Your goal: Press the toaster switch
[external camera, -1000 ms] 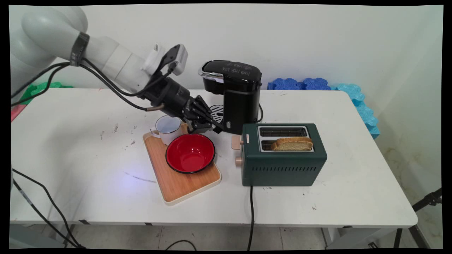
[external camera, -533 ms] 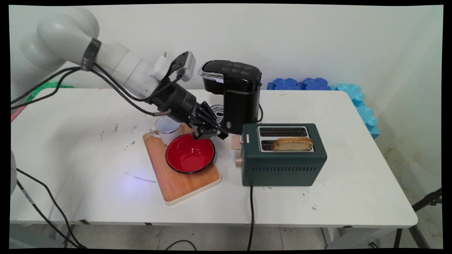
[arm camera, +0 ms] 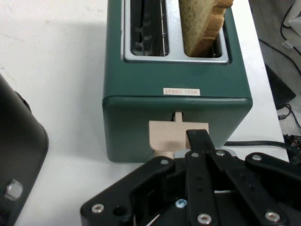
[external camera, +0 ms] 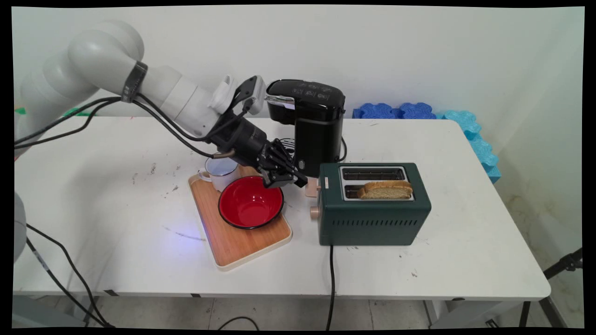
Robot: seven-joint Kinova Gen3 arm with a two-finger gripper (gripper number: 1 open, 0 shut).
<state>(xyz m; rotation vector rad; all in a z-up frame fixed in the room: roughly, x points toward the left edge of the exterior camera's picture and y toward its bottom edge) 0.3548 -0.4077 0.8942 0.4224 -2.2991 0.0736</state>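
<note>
Gripper (external camera: pixel 289 179) has moved right off the mug (external camera: pixel 220 171) and across the bowl's (external camera: pixel 251 202) far rim, now at the toaster's (external camera: pixel 372 209) lever (arm camera: pixel 178 135). Fingers closed together, holding nothing; fingertip (arm camera: pixel 200 139) right at the lever top, contact unclear. Bread (external camera: pixel 386 189) sits in the near slot. Coffee maker (external camera: pixel 311 124) just behind the gripper. Mug and bowl sit on the board (external camera: pixel 242 242).
</note>
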